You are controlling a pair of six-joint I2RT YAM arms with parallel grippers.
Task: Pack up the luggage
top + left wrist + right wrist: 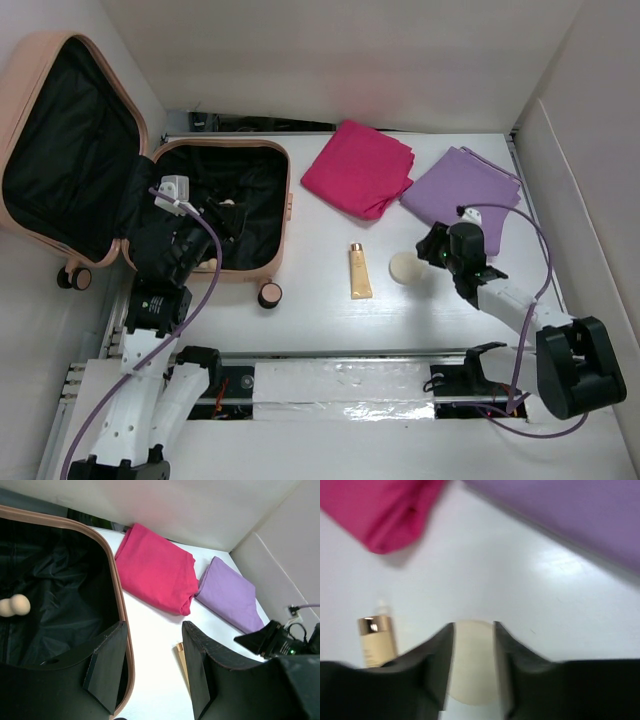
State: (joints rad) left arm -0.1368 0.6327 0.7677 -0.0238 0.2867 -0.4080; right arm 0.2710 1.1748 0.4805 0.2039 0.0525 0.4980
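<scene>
Luggage (284,210) lies open at the upper left of the top view, left gripper (228,215) over its base.

Left wrist view: jaws released, empty, near the rim.

Right wrist view: right gripper (472,665) narrowly parted, grasping nothing, over a disc (471,680).

I judge the shell stiff and bulky; take the lid by its edge.

The luggage (283,205) has a smooth, hard peach-pink shell that looks like plastic, with a faint sheen. Its black lining (60,130) is thin, crinkled cloth. At the back of the table, the magenta cloth (358,168) and the purple cloth (465,185) are soft and matt. The cream tube (360,278) is smooth, with a glossy gold collar (374,625). The white table (320,320) is smooth and slightly reflective.
</scene>
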